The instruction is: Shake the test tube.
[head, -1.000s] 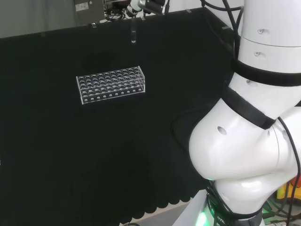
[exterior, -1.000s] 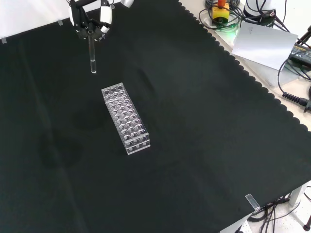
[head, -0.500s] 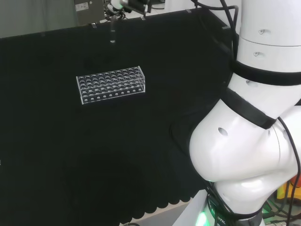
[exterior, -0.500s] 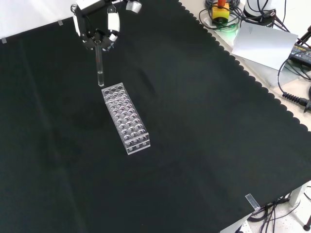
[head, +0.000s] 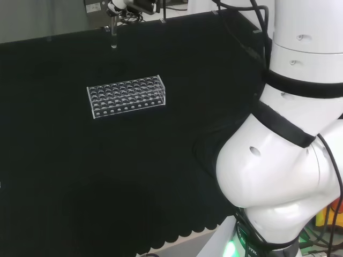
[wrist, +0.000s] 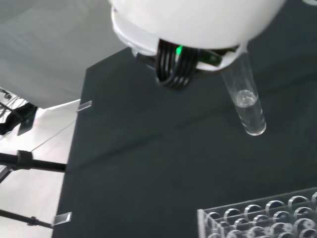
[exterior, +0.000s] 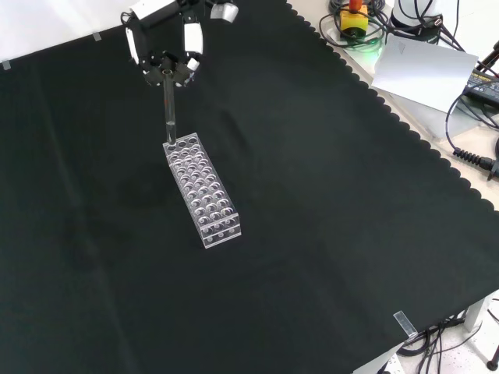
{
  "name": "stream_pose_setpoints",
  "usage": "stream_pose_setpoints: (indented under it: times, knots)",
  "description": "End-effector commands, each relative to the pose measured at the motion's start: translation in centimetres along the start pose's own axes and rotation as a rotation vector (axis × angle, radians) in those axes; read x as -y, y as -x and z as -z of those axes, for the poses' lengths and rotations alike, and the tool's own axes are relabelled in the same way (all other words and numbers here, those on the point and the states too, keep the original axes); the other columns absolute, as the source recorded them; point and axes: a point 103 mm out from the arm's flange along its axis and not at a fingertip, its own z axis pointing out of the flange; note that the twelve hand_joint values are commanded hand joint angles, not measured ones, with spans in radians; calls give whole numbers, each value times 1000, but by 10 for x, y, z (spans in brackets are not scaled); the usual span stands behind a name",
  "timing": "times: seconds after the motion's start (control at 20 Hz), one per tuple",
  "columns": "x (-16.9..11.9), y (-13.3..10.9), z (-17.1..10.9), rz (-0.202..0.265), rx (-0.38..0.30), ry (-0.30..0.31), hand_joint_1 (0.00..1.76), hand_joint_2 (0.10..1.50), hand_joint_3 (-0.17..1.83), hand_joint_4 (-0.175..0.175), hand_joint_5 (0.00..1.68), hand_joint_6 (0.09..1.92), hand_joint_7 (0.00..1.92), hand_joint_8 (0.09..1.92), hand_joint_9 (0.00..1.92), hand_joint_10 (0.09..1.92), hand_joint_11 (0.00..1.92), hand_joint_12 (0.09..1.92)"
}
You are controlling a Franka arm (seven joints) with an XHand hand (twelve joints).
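Note:
A clear glass test tube hangs upright, held at its top by my hand, whose fingers are curled round it high over the cloth. In the head view the test tube shows at the top, under the hand. The wrist view shows the test tube close up, with a little clear liquid in its rounded bottom. A clear plastic rack with several rows of holes lies on the black cloth; in the front view the tube's tip hangs just over the rack's far end. The rack holds no tubes that I can see.
Black cloth covers the bench, with a scalloped edge along the front view's right. Cables, a yellow and red button box and a grey sheet lie beyond that edge. The arm's big white links stand at the head view's right.
The hand has carried the tube leftwards in the head view and downwards in the front view, from beyond the rack's end to just over it.

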Motion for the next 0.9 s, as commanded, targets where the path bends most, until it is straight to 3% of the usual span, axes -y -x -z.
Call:
stream_pose_setpoints:
  times: [0.05, 0.3, 0.5, 0.7, 0.9]
  knots:
    - [15, 65, 24, -122, 48, 50, 1333, 548, 778, -175, 1372, 501, 1428, 499, 1663, 656, 1276, 852]
    - [30, 133, 50, -253, 129, 94, 1333, 547, 780, -175, 1370, 504, 1427, 502, 1662, 657, 1276, 853]
    - [39, 171, 69, -338, 204, 128, 1333, 547, 781, -175, 1369, 507, 1426, 505, 1662, 659, 1275, 853]
    - [45, 191, 85, -392, 241, 164, 1333, 547, 782, -175, 1368, 509, 1425, 507, 1661, 660, 1275, 854]
    - [46, 191, 90, -391, 233, 171, 1333, 546, 783, -175, 1368, 511, 1424, 510, 1661, 661, 1275, 855]
